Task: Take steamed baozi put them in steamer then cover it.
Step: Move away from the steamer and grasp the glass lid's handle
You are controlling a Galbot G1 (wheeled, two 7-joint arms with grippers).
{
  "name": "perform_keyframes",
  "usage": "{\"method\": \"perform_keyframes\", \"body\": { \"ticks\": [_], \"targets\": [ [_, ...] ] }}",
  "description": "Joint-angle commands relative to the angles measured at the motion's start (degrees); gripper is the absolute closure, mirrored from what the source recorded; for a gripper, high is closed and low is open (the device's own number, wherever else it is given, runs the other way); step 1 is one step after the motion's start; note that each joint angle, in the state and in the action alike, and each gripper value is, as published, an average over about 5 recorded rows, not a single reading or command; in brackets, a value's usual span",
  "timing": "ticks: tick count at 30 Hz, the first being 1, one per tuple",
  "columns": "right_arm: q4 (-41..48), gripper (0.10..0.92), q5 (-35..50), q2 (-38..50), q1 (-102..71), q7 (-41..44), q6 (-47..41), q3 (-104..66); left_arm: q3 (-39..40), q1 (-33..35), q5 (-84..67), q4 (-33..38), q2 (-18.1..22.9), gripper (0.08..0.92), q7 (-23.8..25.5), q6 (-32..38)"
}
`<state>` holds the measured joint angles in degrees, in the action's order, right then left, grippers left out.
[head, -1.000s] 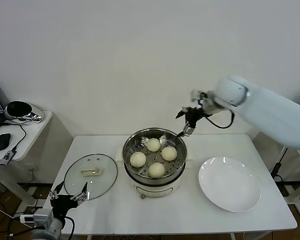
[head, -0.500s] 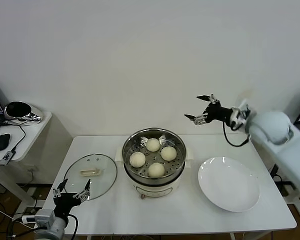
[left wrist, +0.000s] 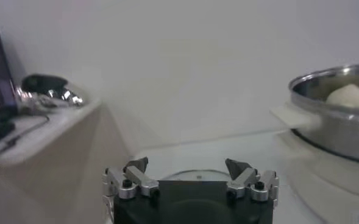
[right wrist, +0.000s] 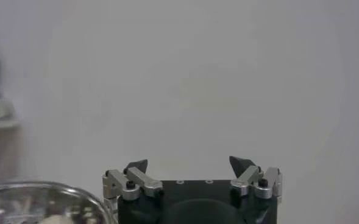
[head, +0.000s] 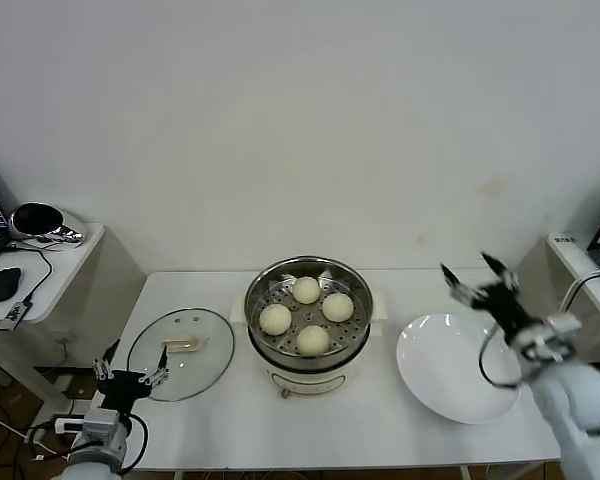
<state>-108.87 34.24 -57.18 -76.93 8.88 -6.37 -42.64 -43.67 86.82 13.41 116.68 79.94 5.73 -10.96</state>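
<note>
A white tabletop (head: 380,440) carries everything. At its middle stands the steamer (head: 308,318), uncovered, with all four steamed baozi (head: 314,340) resting on its perforated tray. To its right lies a bare white plate (head: 458,368); on its left the cover (head: 180,353) lies flat on the tabletop, handle up. The right end effector (head: 479,279) hangs above the plate's far edge, spread wide and holding nothing. The left end effector (head: 129,369) sits low at the near left corner beside the cover, likewise wide open and empty.
</note>
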Motion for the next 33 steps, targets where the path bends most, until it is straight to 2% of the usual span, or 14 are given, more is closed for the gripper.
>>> {"method": "perform_keyframes", "body": {
  "ticks": [1,3,6,10,19,25,33],
  "targets": [
    [-3.6,0.203,0.0,-11.8,-15.9,-3.6,3.1,-9.2,4.5,-1.1,59.9,-12.7,-6.0,0.177,-22.2,20.4],
    [-3.5,0.203,-0.1,-12.1,-15.5,-3.6,2.9,-9.1,6.7,-1.1,63.5,-15.4,-7.8,0.177,-27.2,19.8],
    [-3.6,0.203,-0.3,-12.4,-15.3,-3.3,2.7,-9.0,9.5,-1.1,65.1,-17.1,-9.4,0.177,-29.5,15.5],
    [-3.3,0.203,-0.3,-12.9,-14.3,-2.8,2.3,-9.5,11.7,-1.8,62.5,-18.6,-10.0,0.177,-27.7,8.7],
    [-3.1,0.203,0.2,-13.6,-13.0,-2.0,1.6,-10.2,9.8,-3.7,66.9,-23.3,-9.0,0.177,-24.8,11.1],
    [-3.1,0.203,0.1,-13.9,-13.4,-1.5,2.0,-10.3,8.6,-4.8,63.4,-21.5,-9.3,0.177,-14.7,15.2],
    [-2.7,0.203,-0.2,-14.5,-12.8,-1.6,2.3,-10.9,8.8,-9.0,62.9,-24.6,-8.3,0.177,-13.9,15.1]
  ]
}}
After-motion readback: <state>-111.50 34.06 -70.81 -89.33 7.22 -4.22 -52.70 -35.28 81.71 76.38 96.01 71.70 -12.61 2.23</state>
